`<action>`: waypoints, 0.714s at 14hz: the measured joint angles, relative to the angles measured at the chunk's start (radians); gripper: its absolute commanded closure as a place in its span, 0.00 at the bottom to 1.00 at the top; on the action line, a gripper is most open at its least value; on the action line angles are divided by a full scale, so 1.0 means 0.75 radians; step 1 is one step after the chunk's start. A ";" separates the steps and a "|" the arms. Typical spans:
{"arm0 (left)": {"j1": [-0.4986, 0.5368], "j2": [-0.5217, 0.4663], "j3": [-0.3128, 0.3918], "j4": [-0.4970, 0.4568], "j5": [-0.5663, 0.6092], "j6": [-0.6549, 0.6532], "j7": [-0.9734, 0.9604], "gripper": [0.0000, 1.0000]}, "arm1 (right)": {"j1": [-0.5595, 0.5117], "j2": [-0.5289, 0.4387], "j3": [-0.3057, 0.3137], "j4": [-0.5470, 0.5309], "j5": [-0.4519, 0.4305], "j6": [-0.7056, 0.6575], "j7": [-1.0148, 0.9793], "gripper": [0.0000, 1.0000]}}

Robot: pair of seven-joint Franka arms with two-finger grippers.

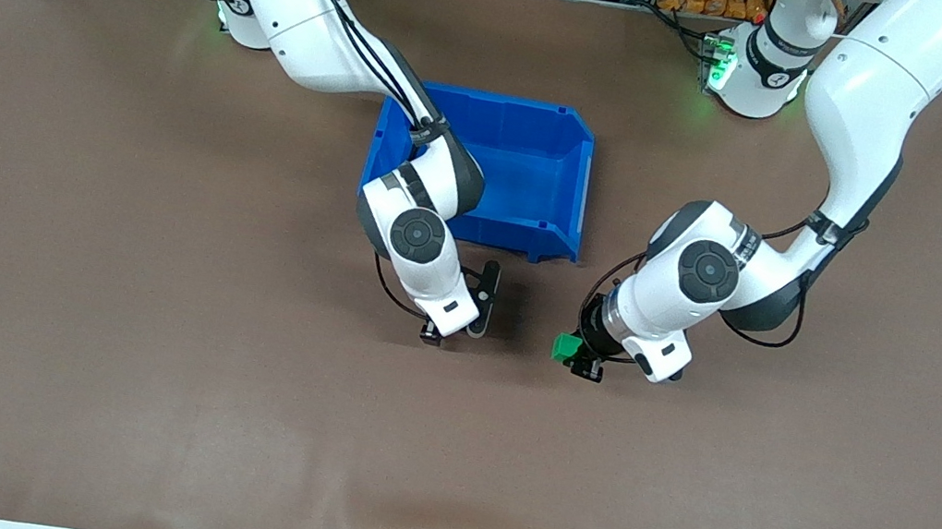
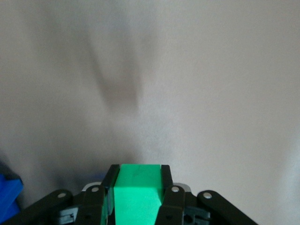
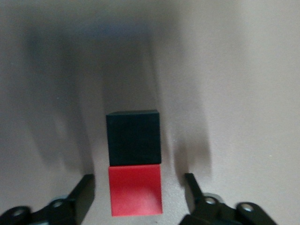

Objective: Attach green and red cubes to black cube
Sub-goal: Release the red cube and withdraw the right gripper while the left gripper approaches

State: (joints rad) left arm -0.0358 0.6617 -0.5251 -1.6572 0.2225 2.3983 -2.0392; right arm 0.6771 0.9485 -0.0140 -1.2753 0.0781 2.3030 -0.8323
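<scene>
My left gripper [image 1: 580,356] hangs well above the table, shut on the bright green cube [image 1: 566,347]. In the left wrist view the green cube [image 2: 138,192] fills the gap between the two black fingers [image 2: 165,174]. The red cube [image 3: 136,190] lies on the table with the black cube [image 3: 133,138] pressed against one of its sides. My right gripper [image 3: 139,182] is open, one finger on each side of the red cube and clear of it. In the front view the right gripper [image 1: 472,307] is low over the table and its hand hides both cubes.
A blue bin [image 1: 548,122] stands on the brown table, farther from the front camera than both grippers; the right arm reaches over its corner. One blue corner of it [image 2: 7,197] shows in the left wrist view. Bare brown tabletop [image 1: 224,414] lies all around.
</scene>
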 measured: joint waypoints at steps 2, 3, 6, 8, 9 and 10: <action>-0.018 0.000 0.000 0.004 0.000 0.000 -0.031 1.00 | -0.006 -0.009 -0.017 0.013 0.000 -0.002 0.012 0.00; -0.023 0.000 0.000 0.004 0.000 -0.001 -0.047 1.00 | -0.018 -0.024 -0.024 0.012 0.000 -0.006 0.021 0.00; -0.038 0.030 0.000 0.015 0.000 -0.002 -0.072 1.00 | -0.096 -0.108 -0.033 0.009 0.002 -0.120 0.026 0.00; -0.096 0.096 0.005 0.072 0.000 -0.001 -0.086 1.00 | -0.172 -0.177 -0.035 0.008 0.004 -0.209 0.026 0.00; -0.137 0.130 0.018 0.110 0.000 0.000 -0.098 1.00 | -0.212 -0.212 -0.035 0.007 0.004 -0.256 0.026 0.00; -0.170 0.157 0.033 0.136 0.000 -0.001 -0.109 1.00 | -0.249 -0.243 -0.036 0.006 0.004 -0.298 0.026 0.00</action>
State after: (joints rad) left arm -0.1634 0.7793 -0.5007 -1.5550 0.2225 2.3979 -2.1208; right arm 0.4903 0.7662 -0.0410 -1.2709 0.0815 2.0795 -0.8132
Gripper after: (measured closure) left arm 0.599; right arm 0.000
